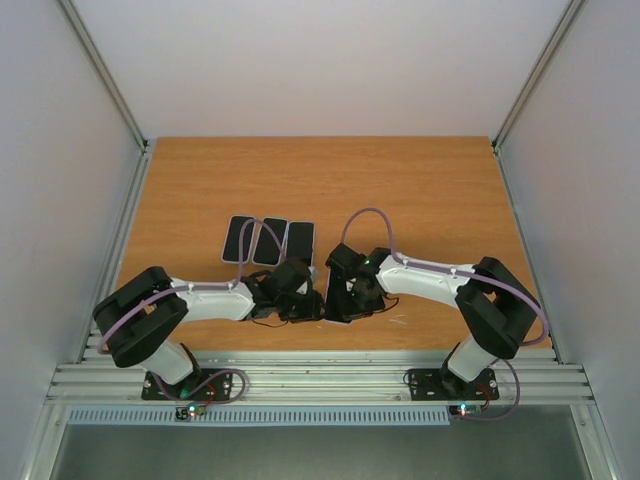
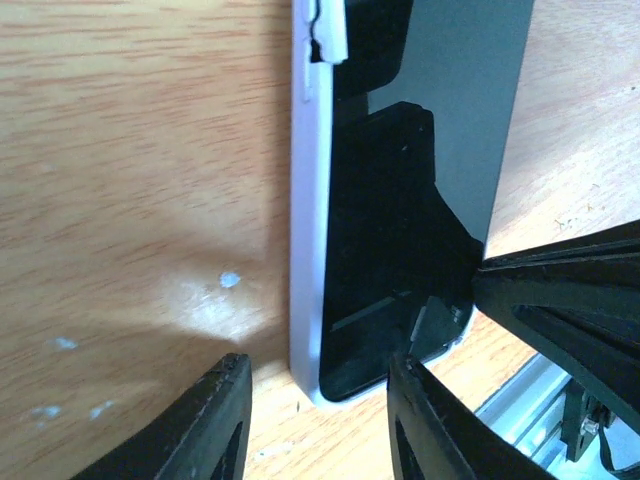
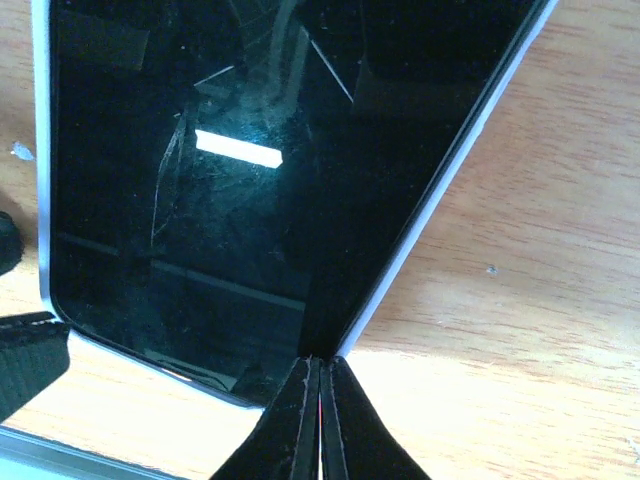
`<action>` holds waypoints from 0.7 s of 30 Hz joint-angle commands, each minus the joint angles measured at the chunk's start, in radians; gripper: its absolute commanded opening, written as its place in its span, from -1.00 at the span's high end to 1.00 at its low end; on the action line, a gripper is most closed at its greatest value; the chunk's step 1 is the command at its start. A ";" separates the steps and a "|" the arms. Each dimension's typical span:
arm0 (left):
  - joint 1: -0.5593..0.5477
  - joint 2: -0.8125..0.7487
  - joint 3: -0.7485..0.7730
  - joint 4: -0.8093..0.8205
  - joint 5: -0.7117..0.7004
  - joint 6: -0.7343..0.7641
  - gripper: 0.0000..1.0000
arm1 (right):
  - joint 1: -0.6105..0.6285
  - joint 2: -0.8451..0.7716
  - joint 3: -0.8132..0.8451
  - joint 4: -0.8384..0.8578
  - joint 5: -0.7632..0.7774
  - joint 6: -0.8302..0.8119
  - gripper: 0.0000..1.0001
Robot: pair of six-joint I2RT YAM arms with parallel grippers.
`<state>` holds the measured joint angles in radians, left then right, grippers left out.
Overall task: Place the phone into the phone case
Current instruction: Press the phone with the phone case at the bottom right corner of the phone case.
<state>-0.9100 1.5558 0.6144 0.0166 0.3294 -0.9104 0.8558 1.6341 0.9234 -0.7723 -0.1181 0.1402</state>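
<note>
The phone (image 2: 385, 230), its screen black and glossy, lies in a pale white phone case (image 2: 305, 250) on the wooden table between my two grippers. My left gripper (image 2: 318, 365) is open and straddles the case's near corner. Its left finger stands clear of the case wall, and its right finger overlaps the screen's corner. In the right wrist view the phone (image 3: 250, 180) fills the frame, with the case rim (image 3: 440, 190) along its right side. My right gripper (image 3: 320, 362) is shut, its tips against the phone's near edge. From above, both grippers (image 1: 300, 300) (image 1: 342, 292) hide most of the phone.
Three dark phone-sized slabs (image 1: 268, 242) lie in a row just beyond the grippers. The aluminium rail (image 1: 320, 375) of the table's near edge runs close in front of the phone. Part of the right arm (image 2: 565, 320) shows black in the left wrist view.
</note>
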 commanded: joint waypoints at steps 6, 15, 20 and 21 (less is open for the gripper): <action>0.007 -0.029 0.075 -0.150 -0.075 0.080 0.12 | -0.051 -0.084 -0.005 0.065 0.084 -0.113 0.78; 0.084 0.044 0.223 -0.254 -0.055 0.190 0.06 | -0.254 -0.097 0.044 0.088 -0.100 -0.237 0.68; 0.107 0.111 0.301 -0.299 -0.052 0.238 0.06 | -0.315 -0.033 0.089 0.101 -0.144 -0.277 0.70; 0.110 0.127 0.315 -0.308 -0.053 0.245 0.06 | -0.327 -0.020 0.096 0.106 -0.153 -0.281 0.70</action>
<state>-0.8097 1.6272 0.8738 -0.2329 0.2760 -0.7307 0.5602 1.5684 0.9737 -0.6937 -0.2104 -0.0830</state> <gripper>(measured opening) 0.469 0.153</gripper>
